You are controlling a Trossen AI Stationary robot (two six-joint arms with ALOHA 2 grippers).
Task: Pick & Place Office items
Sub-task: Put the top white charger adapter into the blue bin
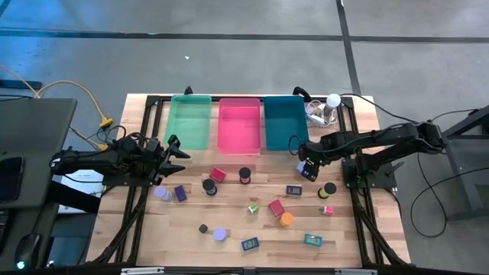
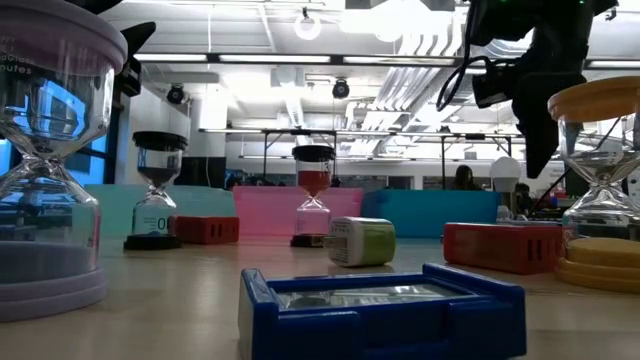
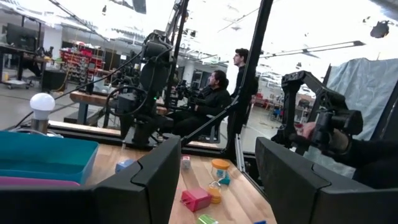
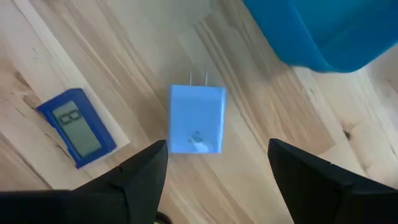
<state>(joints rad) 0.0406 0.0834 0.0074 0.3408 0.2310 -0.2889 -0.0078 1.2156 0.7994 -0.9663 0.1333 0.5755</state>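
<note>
Several small office items lie scattered on the wooden table [image 1: 359, 229]: hourglass timers, some with lavender or orange caps, and red [image 1: 276, 207], green and purple blocks. My right gripper [image 1: 307, 163] points down, open, above a light blue plug block [image 4: 197, 118]. That block lies flat on the table just in front of the teal bin [image 1: 284, 122]. The fingers stand on either side of the block and above it, without touching it. A blue digital timer [image 4: 76, 127] lies beside it. My left gripper [image 1: 177, 150] waits open at the table's left side, holding nothing [image 3: 217, 180].
Green [image 1: 189, 122], pink [image 1: 239, 126] and teal bins stand side by side at the far edge. A white ball-topped gadget [image 1: 328, 107] is at the far right corner. A black-capped hourglass [image 1: 329, 189] stands close to my right arm. People sit beyond the table.
</note>
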